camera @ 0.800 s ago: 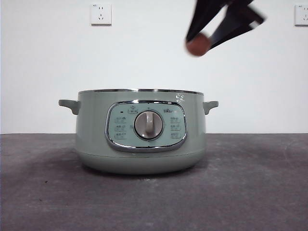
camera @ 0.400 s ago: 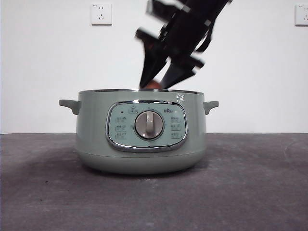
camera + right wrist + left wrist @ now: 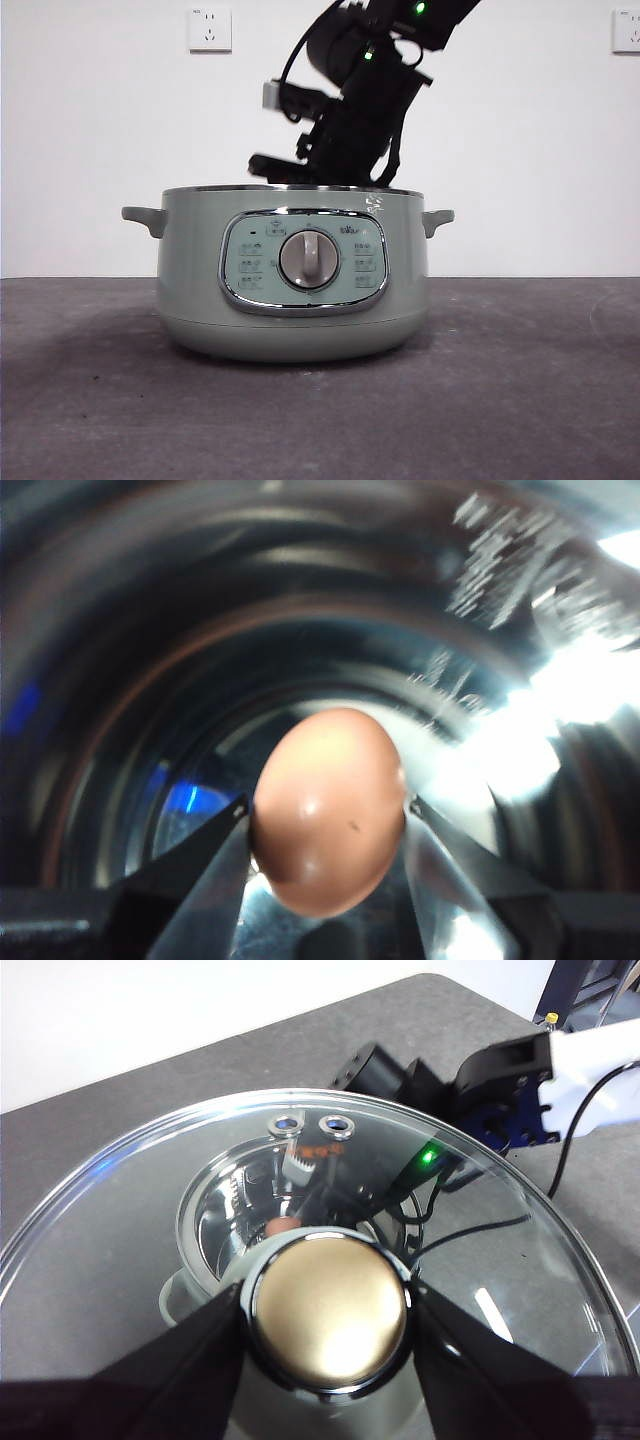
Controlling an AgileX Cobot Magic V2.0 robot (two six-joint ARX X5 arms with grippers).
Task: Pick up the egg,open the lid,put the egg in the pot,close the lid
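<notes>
Right pincer (image 3: pixel 328 825) reaches steeply down, jaws clamped on both sides — left pincer (image 3: pixel 328 1305) likewise closed, held aloft.

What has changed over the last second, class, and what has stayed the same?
The right gripper, shut on the egg, came down from high on the right and dipped inside the pot; the egg is not released. The pot has not moved. The left gripper holds the lid by its knob.

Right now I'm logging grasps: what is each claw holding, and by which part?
The right claw grips the egg by its sides, inside the pot. The left claw holds the lid by its knob.
</notes>
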